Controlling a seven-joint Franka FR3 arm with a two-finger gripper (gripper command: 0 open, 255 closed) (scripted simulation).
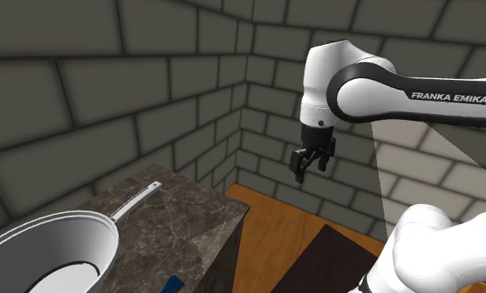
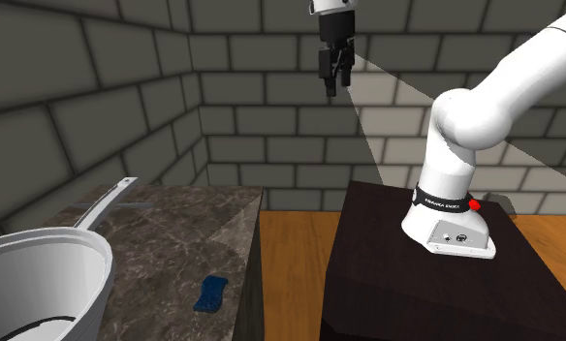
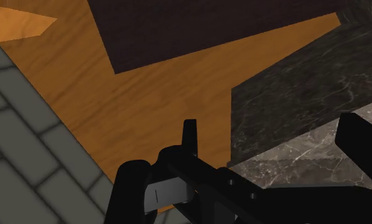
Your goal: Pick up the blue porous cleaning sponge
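Observation:
The blue sponge lies flat on the dark marble counter, near its right edge and close to the pan. In the shoulder view only a corner of the sponge peeks in at the bottom edge. My black gripper hangs high in the air, well above and beyond the counter's far corner, far from the sponge. In the shoulder view the gripper points down over the wooden floor beside the counter. The wrist view has the fingers standing apart, open, with nothing between them.
A large white pan with a long handle takes up the counter's near left part. The dark stand sits to the right of the counter, with orange wooden floor between them. Grey brick walls close in behind.

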